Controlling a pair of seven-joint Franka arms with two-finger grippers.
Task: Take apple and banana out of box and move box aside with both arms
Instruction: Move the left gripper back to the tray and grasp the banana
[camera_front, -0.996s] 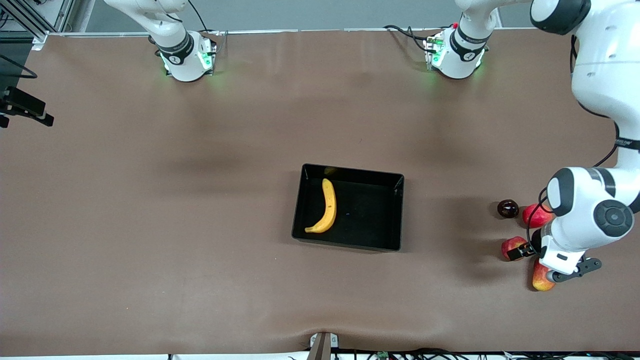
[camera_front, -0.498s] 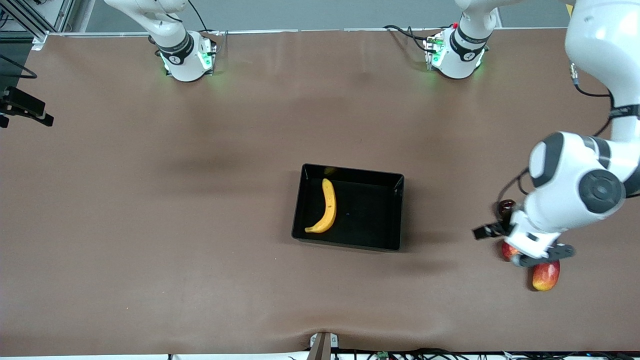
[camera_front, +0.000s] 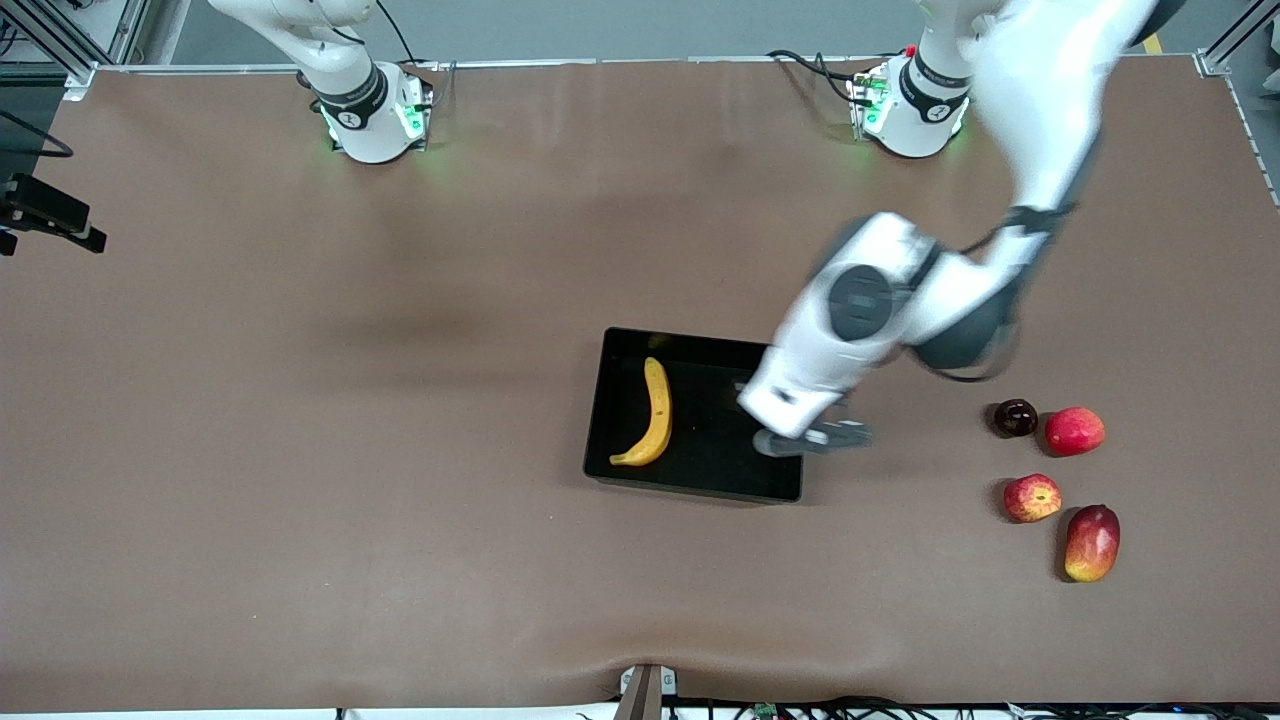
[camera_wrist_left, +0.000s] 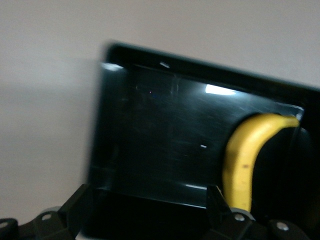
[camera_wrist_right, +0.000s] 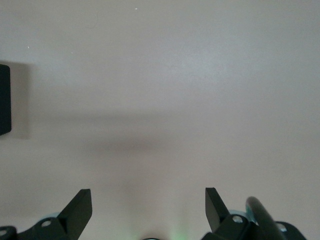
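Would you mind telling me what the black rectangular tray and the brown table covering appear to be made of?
The black rectangular tray looks like glossy moulded plastic: its floor mirrors bright light patches in the left wrist view, beside the curved yellow banana. The brown table covering looks like a matte flexible sheet, perhaps vinyl or paper: no glare, with soft ripples near the front edge.

The box (camera_front: 780, 490) interior is partly occupied: the banana (camera_front: 655, 412) lies along the wall toward the right arm's end, and the floor beside it is bare. Access from above is blocked by the left gripper (camera_front: 800, 425), fingers spread, empty, hanging over the box's other end. The apple (camera_front: 1032, 497) is flanked closely by the mango (camera_front: 1092, 541); approach from above is unobstructed.
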